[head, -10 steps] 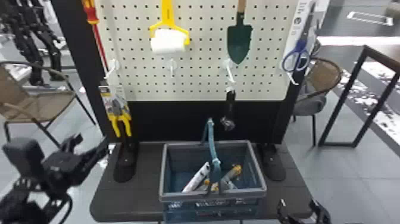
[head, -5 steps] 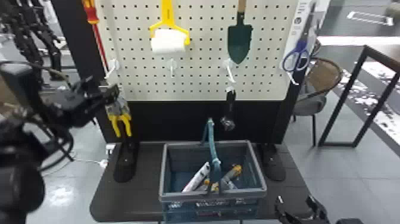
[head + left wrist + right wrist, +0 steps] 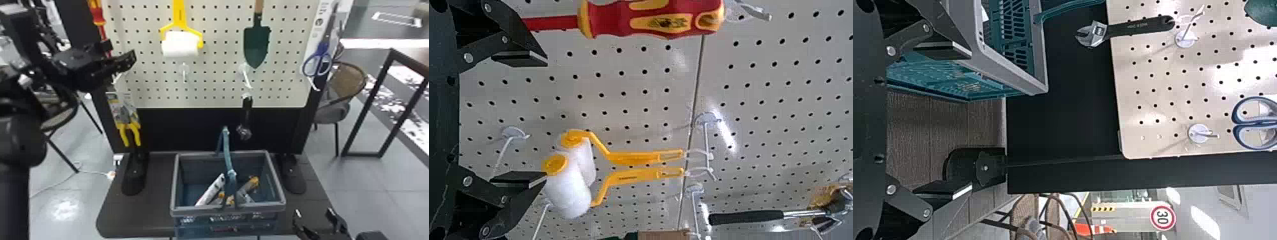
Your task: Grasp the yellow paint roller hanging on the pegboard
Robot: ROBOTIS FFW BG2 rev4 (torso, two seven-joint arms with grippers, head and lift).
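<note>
L jaws apart by pegboard, R jaws apart; basket holds few tools.

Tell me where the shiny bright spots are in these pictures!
Head view: a pale glare patch lies on the grey floor, left of the table. Left wrist view: a bright sheen streaks the pegboard just past the handle end of the yellow paint roller. Right wrist view: soft white glare washes over the board between the wrench and the scissors.

Workshop-like room, pegboard hung with trowel, scissors, pliers, basket on black table
</note>
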